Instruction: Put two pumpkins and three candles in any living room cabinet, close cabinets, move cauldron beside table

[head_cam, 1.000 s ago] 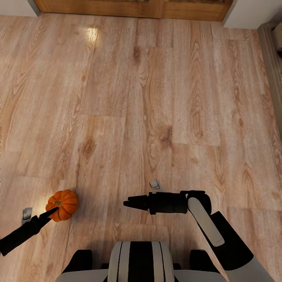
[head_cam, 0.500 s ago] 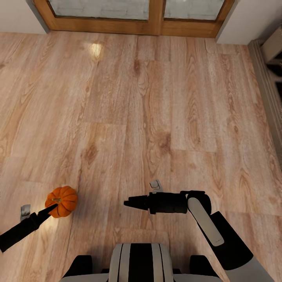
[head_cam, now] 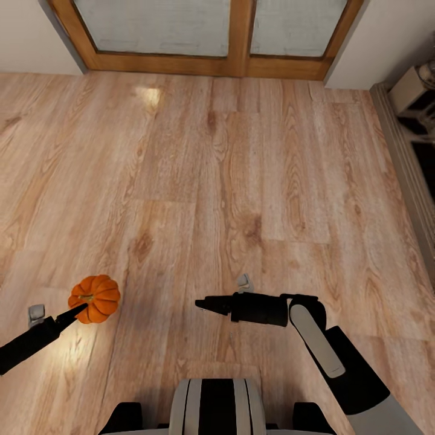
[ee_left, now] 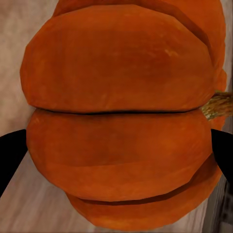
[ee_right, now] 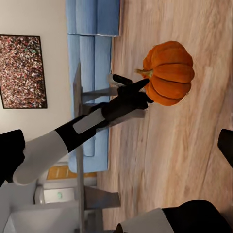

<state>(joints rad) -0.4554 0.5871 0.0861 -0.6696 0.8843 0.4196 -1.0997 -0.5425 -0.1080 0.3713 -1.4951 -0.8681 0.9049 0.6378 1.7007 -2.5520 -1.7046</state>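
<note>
A wide wooden floor (head_cam: 241,181) takes up most of the head view, with a wood-framed glass door (head_cam: 241,36) along the top edge. A blue sofa (ee_right: 94,73) stands at the upper left of the right wrist view.

The right gripper (head_cam: 202,304) sits in the lower middle of the head view, carrying nothing; its dark fingers (ee_right: 225,143) stand apart at the edges of its own camera's view.

The left gripper (head_cam: 77,312) is at the lower left of the head view, clamped on one pumpkin (head_cam: 95,298), which it holds up off the floor. In the left wrist view the pumpkin (ee_left: 121,116) sits between the two black fingers (ee_left: 9,155), one on each flank.

The risk I see is the grip. The fingers seem to press on smooth, rounded ribs near the tips, so a jolt while the base rolls, or a fast arm swing, could let the pumpkin slip out and roll across the bare floor. No cabinet is in sight yet, so the carry may be long.
</note>
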